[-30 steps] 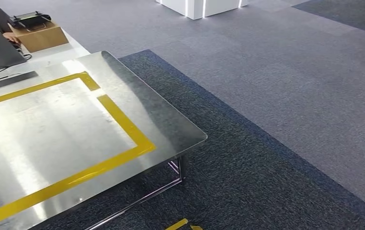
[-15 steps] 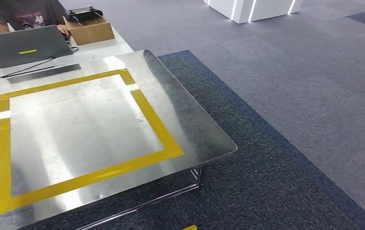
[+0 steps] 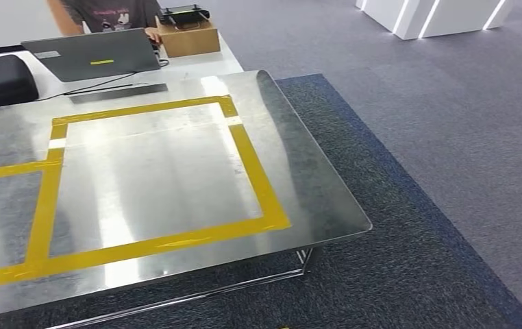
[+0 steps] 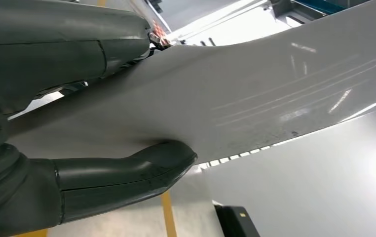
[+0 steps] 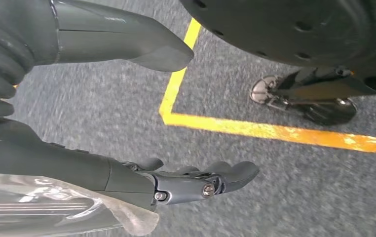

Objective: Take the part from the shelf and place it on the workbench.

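White sheet part (image 4: 255, 98) sits pinched in my left hand (image 4: 77, 113), thumb beneath, fingers above. My right hand (image 5: 127, 123) hangs slack and spread over carpet. Ahead, the steel workbench (image 3: 299, 171) carries yellow tape.

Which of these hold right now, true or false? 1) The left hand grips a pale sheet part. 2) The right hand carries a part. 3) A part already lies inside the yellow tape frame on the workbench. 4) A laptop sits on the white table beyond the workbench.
1) True: the left hand grips the pale sheet part, thumb beneath it.
2) False: the right hand holds nothing, its fingers apart above the carpet.
3) False: the metal inside the yellow tape frame on the workbench is bare.
4) True: the laptop sits there beside a cardboard box.
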{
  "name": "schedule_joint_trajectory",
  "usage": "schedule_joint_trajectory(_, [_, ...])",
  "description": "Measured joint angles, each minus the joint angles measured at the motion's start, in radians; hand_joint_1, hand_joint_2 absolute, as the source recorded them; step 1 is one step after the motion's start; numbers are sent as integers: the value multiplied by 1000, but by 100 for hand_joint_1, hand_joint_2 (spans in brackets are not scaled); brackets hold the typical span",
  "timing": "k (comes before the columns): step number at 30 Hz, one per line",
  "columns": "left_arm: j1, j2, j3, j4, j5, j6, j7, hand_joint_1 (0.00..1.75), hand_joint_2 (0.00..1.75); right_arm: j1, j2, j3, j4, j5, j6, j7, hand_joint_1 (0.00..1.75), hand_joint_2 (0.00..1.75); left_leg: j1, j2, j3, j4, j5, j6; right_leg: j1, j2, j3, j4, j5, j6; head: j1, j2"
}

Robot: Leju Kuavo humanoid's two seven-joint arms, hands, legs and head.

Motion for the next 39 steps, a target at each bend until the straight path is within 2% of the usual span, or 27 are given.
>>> schedule_joint_trajectory(1, [-3, 0, 11, 2, 0, 0, 4, 175, 175, -2, 0, 1, 0, 0, 0, 0, 0, 175, -4, -1, 0, -4, -6, 5, 2, -11, 6, -3, -3, 5, 0, 0])
schedule_joint_trajectory(2, [-5, 0, 23, 3, -1, 0, 6, 175, 175, -5, 0, 2, 0, 0, 1, -1, 0, 175, -3, -14, -1, -7, -4, 11, 2, -22, 14, -7, -4, 10, -1, 0])
schedule_joint_trajectory(3, [-5, 0, 34, 4, -2, 0, 8, 175, 175, -9, 0, 3, 0, 0, 1, -1, 0, 175, -2, -26, 1, -12, -1, 17, 1, -23, 20, -7, -7, 15, 0, 0])
schedule_joint_trajectory(4, [-7, 0, 44, 4, -4, 0, 10, 175, 175, -11, -1, 4, 0, 0, 2, -2, 0, 175, 1, -38, 4, -17, 2, 23, 0, -6, 20, 3, -18, 19, 2, 0])
schedule_joint_trajectory(5, [-10, 0, 53, 5, -6, 1, 12, 175, 175, -12, -1, 4, 0, -1, 2, -2, 0, 175, 4, -49, 7, -23, 6, 29, -1, 21, 9, 32, -38, 22, 4, 0])
schedule_joint_trajectory(7, [-19, 0, 69, 9, -10, 1, 16, 175, 175, -10, -2, 5, 0, 0, 4, -2, 0, 175, 6, -72, 9, -26, 6, 38, -1, 81, -55, 152, -98, 23, 10, 0])
schedule_joint_trajectory(8, [-23, 0, 77, 12, -11, 1, 17, 175, 175, -8, -2, 5, 0, 0, 5, -2, 0, 175, 5, -85, 9, -25, 5, 40, -1, 94, -93, 216, -120, 23, 11, 0])
schedule_joint_trajectory(9, [-26, 0, 85, 15, -13, 1, 17, 175, 175, -7, -2, 5, 0, 0, 5, -1, 0, 175, 4, -98, 11, -25, 4, 41, 0, 100, -121, 257, -124, 22, 11, 0])
schedule_joint_trajectory(10, [-29, 0, 94, 17, -16, 1, 17, 175, 175, -5, -2, 6, 0, -1, 5, -1, 0, 175, 3, -113, 13, -25, 2, 41, 1, 103, -133, 261, -106, 21, 12, 0])
schedule_joint_trajectory(11, [-31, 0, 103, 20, -21, 1, 18, 175, 175, -4, -2, 6, 0, -3, 5, -2, 0, 175, 3, -127, 17, -25, 0, 41, 1, 107, -126, 225, -68, 19, 12, 0])
schedule_joint_trajectory(12, [-34, 0, 112, 22, -26, 1, 19, 175, 175, -4, -3, 5, 0, -6, 4, -4, 0, 175, 3, -138, 22, -25, -3, 39, 1, 115, -104, 160, -22, 15, 12, 0])
schedule_joint_trajectory(13, [-36, 0, 120, 24, -31, 1, 22, 175, 175, -3, -3, 5, 0, -10, 4, -8, 0, 175, 2, -148, 26, -24, -7, 36, 1, 124, -81, 97, 12, 11, 13, 0])
schedule_joint_trajectory(14, [-38, 0, 129, 26, -37, 1, 25, 175, 175, -5, -4, 5, 0, -13, 3, -12, 0, 175, 1, -156, 28, -22, -10, 33, 1, 134, -61, 46, 33, 7, 14, 0])
schedule_joint_trajectory(15, [-39, 0, 137, 27, -42, 1, 29, 175, 175, -6, -4, 5, 0, -17, 2, -17, 0, 175, 0, -161, 28, -21, -13, 28, 2, 140, -48, 16, 40, 4, 14, 0])
schedule_joint_trajectory(18, [-41, 0, 169, 33, -66, -8, 50, 175, 175, -11, -5, 5, 0, -22, 0, -28, 0, 175, 0, -167, 26, -19, -14, 30, 3, 143, -38, 2, 39, 1, 14, 0])
schedule_joint_trajectory(21, [-61, 1, 221, 45, -104, -63, 72, 175, 175, -11, -5, 5, 0, -22, 0, -35, 0, 175, 0, -166, 32, -27, -13, 33, 3, 143, -35, 1, 37, -1, 14, 0])
schedule_joint_trajectory(27, [-126, 1, 352, 79, -181, -196, 100, 175, 175, -11, -6, 5, 0, -13, 2, -41, 0, 175, 0, -165, 40, -36, -15, 25, 5, 144, -30, 1, 31, -11, 14, 0])
schedule_joint_trajectory(30, [-225, 2, 474, 116, -297, -418, 92, 175, 175, -14, -11, 9, 0, -5, 10, -49, 0, 175, 1, -166, 41, -38, -15, 16, 6, 142, -28, 2, 31, -13, 14, 0])
schedule_joint_trajectory(33, [-372, 18, 668, 177, -447, -637, 48, 175, 175, -18, -16, 20, 0, 3, 19, -57, 0, 175, 1, -165, 41, -38, -14, 11, 6, 144, -27, 2, 32, -15, 14, 0])
schedule_joint_trajectory(36, [-473, 47, 823, 236, -555, -717, 28, 175, 175, -18, -24, 32, 0, 9, 22, -58, 0, 175, 1, -163, 42, -38, -13, 10, 6, 146, -28, 2, 33, -16, 15, 0])
schedule_joint_trajectory(39, [-529, 84, 898, 292, -640, -732, 27, 175, 175, -22, -30, 42, 0, 13, 23, -56, 0, 175, 0, -163, 43, -38, -14, 10, 5, 146, -27, 0, 33, -15, 15, 0])
